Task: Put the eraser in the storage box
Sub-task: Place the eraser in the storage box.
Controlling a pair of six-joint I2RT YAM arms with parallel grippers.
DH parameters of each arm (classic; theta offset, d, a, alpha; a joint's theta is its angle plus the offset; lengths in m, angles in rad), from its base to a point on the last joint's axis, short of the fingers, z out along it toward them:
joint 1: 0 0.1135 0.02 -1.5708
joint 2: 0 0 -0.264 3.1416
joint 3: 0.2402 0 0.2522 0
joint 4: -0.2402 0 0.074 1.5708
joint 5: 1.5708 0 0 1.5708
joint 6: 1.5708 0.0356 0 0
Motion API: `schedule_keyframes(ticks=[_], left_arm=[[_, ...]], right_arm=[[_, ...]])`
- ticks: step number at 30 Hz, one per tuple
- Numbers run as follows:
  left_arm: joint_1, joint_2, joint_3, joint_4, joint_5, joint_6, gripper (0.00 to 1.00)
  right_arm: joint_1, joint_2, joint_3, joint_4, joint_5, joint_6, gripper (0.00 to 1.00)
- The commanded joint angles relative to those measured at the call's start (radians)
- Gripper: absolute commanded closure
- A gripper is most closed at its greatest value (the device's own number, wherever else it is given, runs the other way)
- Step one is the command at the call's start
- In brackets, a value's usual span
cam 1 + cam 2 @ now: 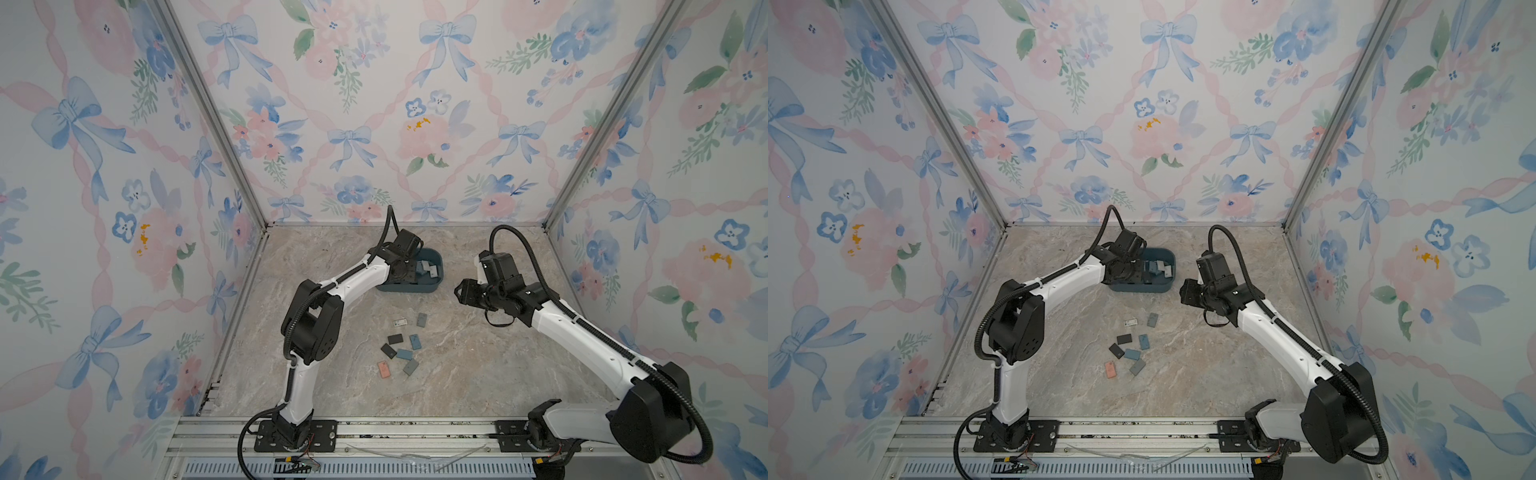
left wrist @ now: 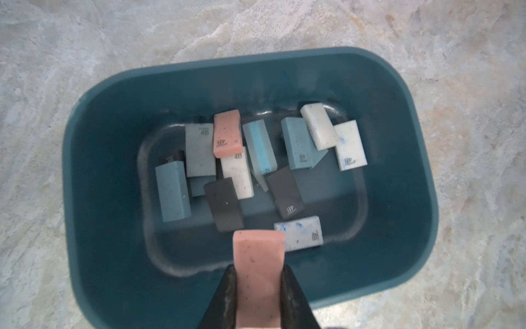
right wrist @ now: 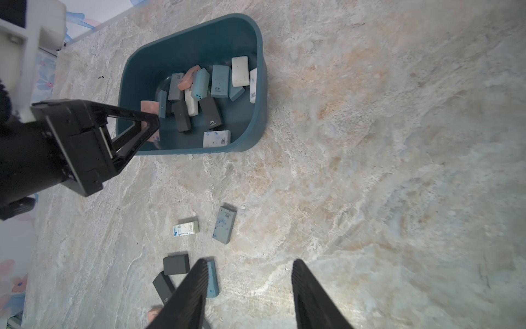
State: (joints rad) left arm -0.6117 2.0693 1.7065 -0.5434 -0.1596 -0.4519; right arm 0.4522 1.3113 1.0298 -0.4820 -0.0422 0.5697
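The left pincer (image 2: 258,270) is clenched on one pink eraser (image 2: 257,253), its two fingers (image 2: 227,296) pressed against the eraser's long sides. It holds that eraser over the opening of the single storage box (image 2: 108,199), above the box floor and not lying on it. In both top views the left wrist covers the left end of the box (image 1: 415,287).

The box stands on the desk (image 1: 478,374) toward the back, near the middle. Inside it lie at least thirteen stored erasers (image 2: 200,149): four white, three black, one pink, one grey and at least four in shades of blue. Several overlap, so the full count cannot be told.

In front of the box, well apart from it, eight loose erasers (image 1: 404,354) lie flat on the desk in a small cluster. From the left they are one pink, two black, one white, then blue, grey, blue and grey.

To the right of the box the right pincer (image 3: 250,260) hangs above bare desk, released, its two fingers (image 3: 199,284) spread apart with nothing between them.
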Motion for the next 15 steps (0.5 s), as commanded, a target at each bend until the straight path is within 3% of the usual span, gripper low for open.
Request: schedule_keyframes(ticks=[1, 15], left_arm=[[0.01, 0.066, 0.074, -0.032, -0.011, 0.031, 0.76], [0.01, 0.251, 0.252, -0.032, 0.026, 0.0, 0.77]], right_arm=[[-0.021, -0.025, -0.021, -0.028, -0.007, 0.012, 0.49], [-0.051, -0.042, -0.046, -0.039, -0.016, 0.016, 0.49]])
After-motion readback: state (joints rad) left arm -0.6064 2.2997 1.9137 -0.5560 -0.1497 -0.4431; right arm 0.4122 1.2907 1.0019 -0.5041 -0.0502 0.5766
